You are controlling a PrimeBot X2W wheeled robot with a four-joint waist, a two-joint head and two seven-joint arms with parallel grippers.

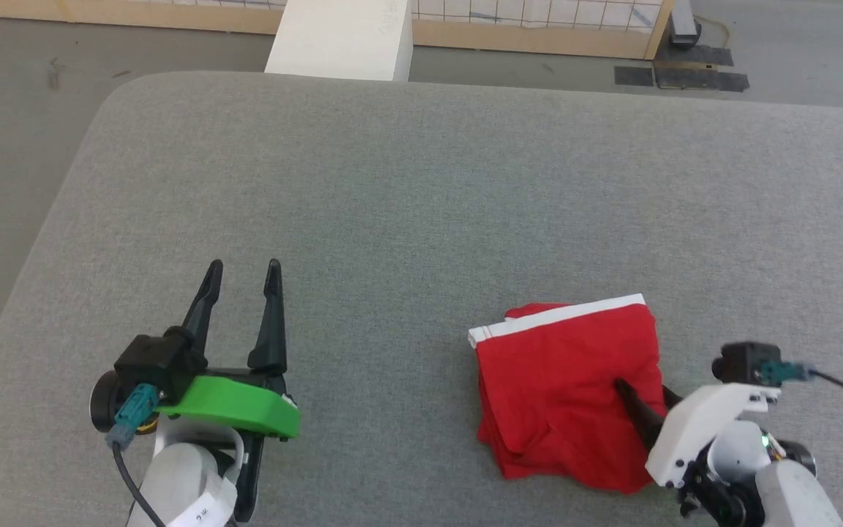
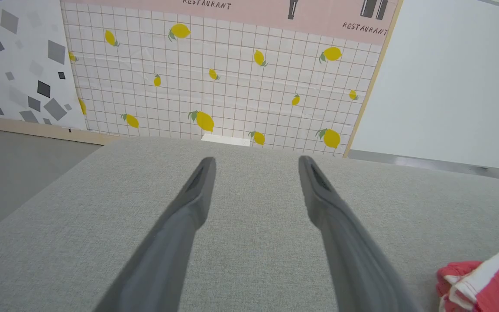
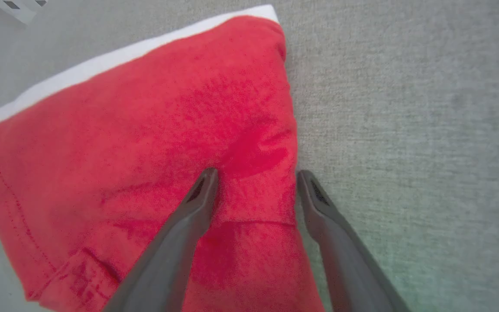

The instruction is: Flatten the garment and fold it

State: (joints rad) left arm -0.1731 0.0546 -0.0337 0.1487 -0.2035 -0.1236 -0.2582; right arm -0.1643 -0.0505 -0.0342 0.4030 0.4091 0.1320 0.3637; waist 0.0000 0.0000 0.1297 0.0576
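The right gripper (image 3: 256, 173) stands with its two dark fingers spread, straddling the near right edge of the garment (image 1: 560, 380). In the right wrist view its left finger lies over the red cloth. Its right finger sits just off the cloth's edge, above the grey padded table (image 1: 421, 183). A strip of red fabric with a crosswise fold line lies between them. The jaws are parted, not clamped on the cloth; whether the tips actually press into it is hard to judge from this angle.

Ahead of the fingertips the garment lies as a folded, roughly square red packet, several layers thick. It ends at its white hem band (image 1: 560, 316), which crosses the far side beyond the tips and slants off toward the left finger's side. A line of stitching runs down the cloth well to the left of the left finger.

The left gripper (image 1: 244, 265) is held over the table, well apart from the garment. Its fingers are likewise spread, with the table's grey cloth showing between them. In its wrist view a corner of the red-and-white bundle shows low on the right finger's side, apart from it. Straight ahead of its tips, past the table's far edge, a white block (image 2: 225, 139) stands against a tiled wall panel (image 2: 232, 86) printed with lemons.
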